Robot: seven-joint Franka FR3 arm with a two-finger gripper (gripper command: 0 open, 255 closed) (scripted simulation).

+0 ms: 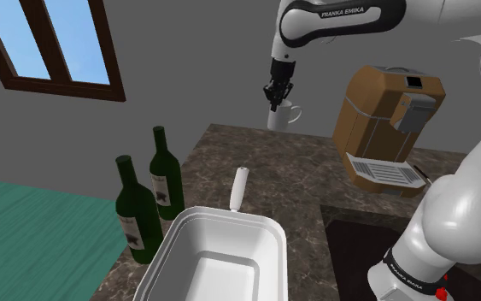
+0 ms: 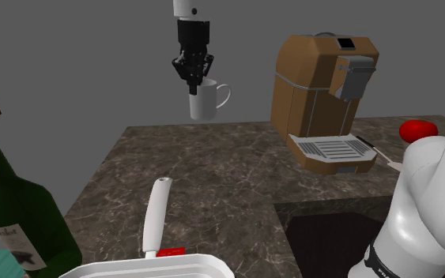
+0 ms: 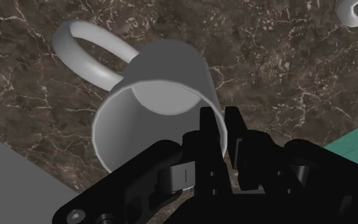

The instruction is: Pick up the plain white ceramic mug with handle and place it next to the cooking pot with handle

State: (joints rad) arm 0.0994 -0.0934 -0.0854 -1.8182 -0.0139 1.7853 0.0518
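Two dark green wine bottles point(image 1: 136, 214) stand leftmost, partly hidden by a white rectangular cooking pot point(image 1: 178, 235) that the frame cuts off. Farther right, the black gripper point(image 1: 277, 96) pinches the rim of a plain white mug point(image 1: 283, 116), holding it above the dark marble counter point(image 1: 298, 171), left of a brown coffee machine point(image 1: 375, 120).

mug point(image 1: 281, 117) above counter point(image 1: 298, 171), pot point(image 1: 230, 212) on counter, bottles point(image 1: 166, 184) beside pot

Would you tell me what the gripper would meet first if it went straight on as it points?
Shut on the rim of the white mug, the gripper points down; the dark marbled countertop probably comes first, near its edge, though depth is unclear.
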